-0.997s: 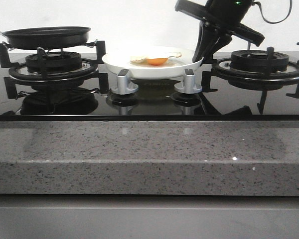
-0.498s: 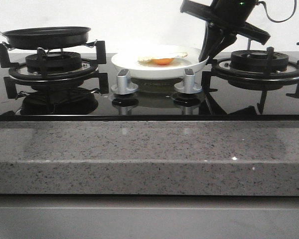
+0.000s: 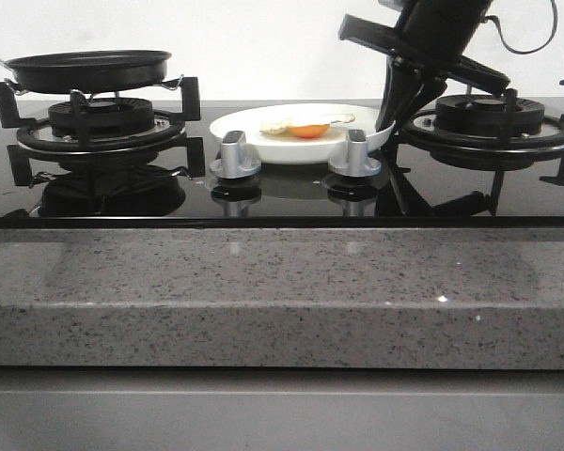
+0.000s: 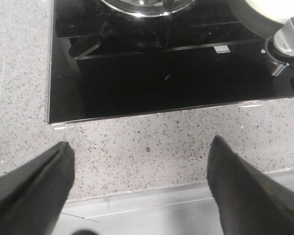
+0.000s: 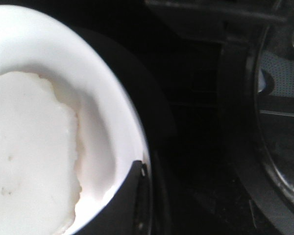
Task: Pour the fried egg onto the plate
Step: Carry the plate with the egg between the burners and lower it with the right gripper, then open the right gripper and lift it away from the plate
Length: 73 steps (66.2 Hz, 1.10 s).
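Glossy black hob on the bench: my right hand grips the plate rim; a jerky release could slide the fried egg off, left hand idle, released.

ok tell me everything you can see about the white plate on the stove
The plate is round, shallow, glossy plain white with a raised rim, looking like ceramic. It sits level on the black glass cooktop between the two burners, just behind two silver knobs. The fried egg lies on it, orange yolk down. The right gripper is shut on its right rim.
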### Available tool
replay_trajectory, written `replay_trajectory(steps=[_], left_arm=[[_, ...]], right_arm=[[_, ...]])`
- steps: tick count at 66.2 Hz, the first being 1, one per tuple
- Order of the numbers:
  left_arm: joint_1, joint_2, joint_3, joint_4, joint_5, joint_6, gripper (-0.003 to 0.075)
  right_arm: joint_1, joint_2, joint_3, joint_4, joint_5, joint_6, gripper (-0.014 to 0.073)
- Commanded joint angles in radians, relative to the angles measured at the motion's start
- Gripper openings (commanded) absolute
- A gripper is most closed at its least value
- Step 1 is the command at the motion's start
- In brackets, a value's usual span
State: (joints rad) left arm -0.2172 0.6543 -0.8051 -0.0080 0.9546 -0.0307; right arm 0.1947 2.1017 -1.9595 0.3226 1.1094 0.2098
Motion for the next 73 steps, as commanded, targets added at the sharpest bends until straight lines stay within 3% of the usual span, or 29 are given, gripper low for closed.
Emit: replay_trajectory(steps=[1, 7, 12, 30, 46, 55, 73], left_arm=[[-0.007, 0.003, -0.024, -0.001, -0.067, -0.011, 0.0554], [-0.007, 0.003, -0.024, -0.001, -0.067, -0.011, 0.0554], [-0.007, 0.003, -0.024, -0.001, -0.067, -0.011, 0.0554], [-0.007, 0.003, -0.024, -0.001, -0.067, -0.011, 0.0554], [-0.007, 0.003, -0.024, -0.001, -0.067, -0.011, 0.0554], [-0.007, 0.003, -0.024, -0.001, -0.067, -0.011, 0.0554], [-0.007, 0.003, -0.024, -0.001, -0.067, -0.011, 0.0554]], right_arm=[[-0.009, -0.063, -0.034, 0.020, -0.041, 0.000, 0.0123], [-0.009, -0.063, -0.034, 0.020, -0.048, 0.000, 0.0232], [-0.009, -0.064, -0.035, 0.020, -0.053, 0.000, 0.0269], [-0.009, -0.106, -0.100, 0.016, -0.007, -0.003, 0.0267], [0.002, -0.263, -0.092, -0.049, 0.018, -0.092, 0.0267], [0.028, -0.417, 0.030, -0.123, -0.007, -0.106, 0.0267], [0.038, -0.820, 0.494, -0.152, -0.172, -0.160, 0.0267]])
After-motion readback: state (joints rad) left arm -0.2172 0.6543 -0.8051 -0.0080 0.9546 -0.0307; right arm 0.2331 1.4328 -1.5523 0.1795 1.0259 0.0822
